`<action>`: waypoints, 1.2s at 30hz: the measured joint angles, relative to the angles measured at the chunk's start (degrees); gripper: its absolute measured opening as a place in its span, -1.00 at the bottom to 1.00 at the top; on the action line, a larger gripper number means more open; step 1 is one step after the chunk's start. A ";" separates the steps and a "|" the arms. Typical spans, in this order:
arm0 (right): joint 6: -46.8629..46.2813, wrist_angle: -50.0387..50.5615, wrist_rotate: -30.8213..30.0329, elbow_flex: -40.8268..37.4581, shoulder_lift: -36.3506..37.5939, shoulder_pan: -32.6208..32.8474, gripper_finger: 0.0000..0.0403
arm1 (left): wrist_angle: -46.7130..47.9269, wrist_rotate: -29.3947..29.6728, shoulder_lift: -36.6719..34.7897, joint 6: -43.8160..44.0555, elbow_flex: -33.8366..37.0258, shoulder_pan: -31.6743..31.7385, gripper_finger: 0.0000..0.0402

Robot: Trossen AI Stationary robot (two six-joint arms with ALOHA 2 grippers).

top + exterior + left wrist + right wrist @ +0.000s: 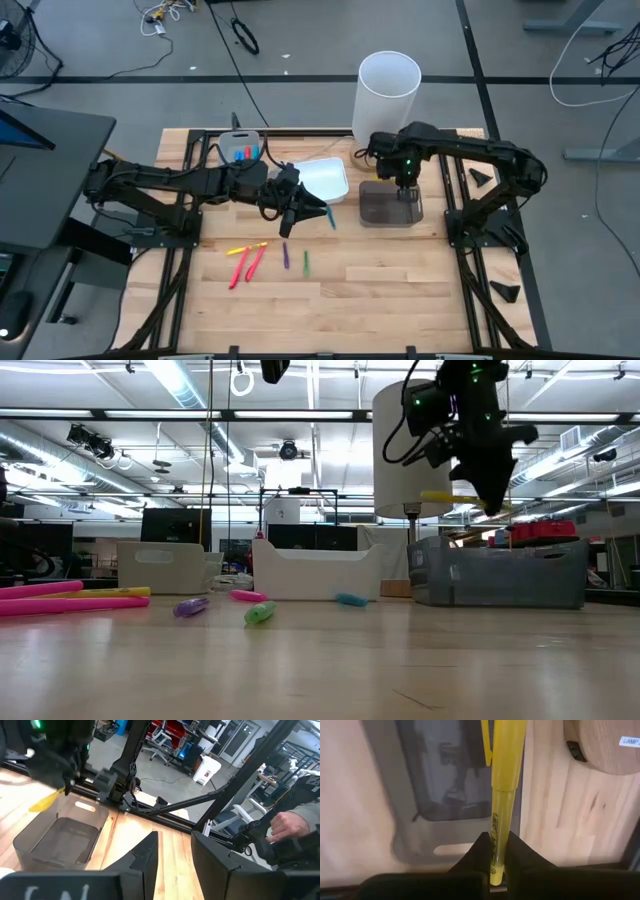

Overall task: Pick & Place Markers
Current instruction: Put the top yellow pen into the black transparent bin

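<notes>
My right gripper (pixel 496 854) is shut on a yellow marker (pixel 504 785) and hovers above the dark tray (pixel 390 205), as the low view (pixel 490 472) also shows. My left gripper (pixel 176 857) is open and holds nothing. It hangs near the white tray (pixel 325 180), high above a teal marker (pixel 332 222) that lies on the table. More markers lie flat on the wood: yellow and pink ones (pixel 245 260), a purple one (pixel 285 257) and a green one (pixel 306 262). The grey tray (pixel 240 148) holds blue and red markers. My right gripper pinches the yellow marker between its two fingers near one end (pixel 496 842). The fingers come from above, slanting down. The marker is lifted clear and sticks out roughly level (pixel 450 495) from the fingertips, over the dark tray (pixel 500 570).
A tall white cylinder lamp (pixel 388 85) stands at the far edge behind the dark tray. A person's hand (pixel 285 825) shows beyond the table in the left wrist view. Bare wood lies toward the near edge (pixel 400 300).
</notes>
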State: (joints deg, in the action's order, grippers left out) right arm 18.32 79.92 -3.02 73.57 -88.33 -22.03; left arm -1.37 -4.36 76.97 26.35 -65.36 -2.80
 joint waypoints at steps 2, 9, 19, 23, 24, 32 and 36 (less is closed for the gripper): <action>-0.35 -2.28 -2.13 -2.55 0.00 1.12 -0.92 | -0.01 0.00 0.00 0.02 0.00 0.00 -0.39; -4.72 -10.70 -2.69 -10.28 0.00 2.88 -0.92 | 0.02 0.00 0.00 0.02 0.00 0.01 -0.39; -7.34 -20.42 -2.76 -18.77 0.00 3.00 -0.92 | 0.07 0.00 0.00 0.02 0.00 -0.01 -0.39; -7.54 -23.52 -2.57 -20.86 -0.82 3.00 -0.92 | 0.09 0.00 0.00 0.00 0.00 -0.01 -0.39; -7.56 -23.45 -2.57 -20.89 -1.28 3.02 -0.92 | 0.07 0.00 0.00 0.01 0.00 -0.01 -0.39; -7.80 -23.78 -2.59 -20.89 -2.01 3.96 -0.66 | 0.39 0.00 0.00 0.02 0.00 -0.01 -0.39; -8.35 -23.78 -2.57 -20.89 -2.01 4.34 -0.47 | 0.70 0.00 0.00 0.04 0.00 -0.01 -0.39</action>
State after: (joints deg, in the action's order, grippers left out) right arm 9.97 56.14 -5.59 52.69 -90.35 -17.69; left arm -0.66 -4.36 76.97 26.39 -65.36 -2.81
